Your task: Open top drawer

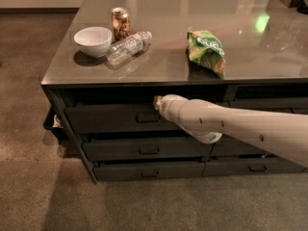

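The top drawer [106,119] is the wide dark front panel just under the tabletop, on the left column. Its small rectangular pull handle [147,117] sits at the centre. A dark gap shows above the panel. My gripper [157,102] is at the end of the white arm [226,126], which reaches in from the right. The gripper sits just above and right of the handle, at the drawer's top edge. The wrist hides most of it.
Two lower drawers [144,150] lie under the top one, and another column of drawers [260,167] is partly seen at the right. On the tabletop [159,66] are a white bowl [93,40], a can [120,23], a lying plastic bottle [127,46] and a green chip bag [208,51].
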You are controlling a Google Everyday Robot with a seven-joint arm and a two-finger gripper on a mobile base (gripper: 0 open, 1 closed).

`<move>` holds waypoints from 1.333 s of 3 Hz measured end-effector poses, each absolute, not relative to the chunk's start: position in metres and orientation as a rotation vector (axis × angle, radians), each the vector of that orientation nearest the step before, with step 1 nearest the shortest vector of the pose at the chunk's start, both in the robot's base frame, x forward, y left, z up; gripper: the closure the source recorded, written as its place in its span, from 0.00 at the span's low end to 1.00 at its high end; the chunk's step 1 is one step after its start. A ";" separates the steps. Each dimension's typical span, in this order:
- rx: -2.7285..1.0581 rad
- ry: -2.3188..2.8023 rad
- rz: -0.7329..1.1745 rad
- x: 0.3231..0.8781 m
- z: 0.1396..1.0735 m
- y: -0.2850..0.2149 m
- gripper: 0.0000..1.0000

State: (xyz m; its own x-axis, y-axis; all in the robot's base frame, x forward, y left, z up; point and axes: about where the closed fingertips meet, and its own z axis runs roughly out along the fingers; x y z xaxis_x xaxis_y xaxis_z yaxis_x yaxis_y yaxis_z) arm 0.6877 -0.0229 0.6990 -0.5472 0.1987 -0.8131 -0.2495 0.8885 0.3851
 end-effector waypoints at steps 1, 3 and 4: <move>-0.062 2.077 0.590 0.688 0.697 -0.018 1.00; -0.124 2.092 0.604 0.688 0.696 -0.016 1.00; -0.150 2.107 0.606 0.686 0.694 -0.018 1.00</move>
State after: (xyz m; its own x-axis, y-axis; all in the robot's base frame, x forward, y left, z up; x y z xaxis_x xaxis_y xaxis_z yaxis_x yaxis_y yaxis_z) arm 0.6861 -0.0180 0.6937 -0.5788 0.1194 -0.8067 -0.3277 0.8718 0.3642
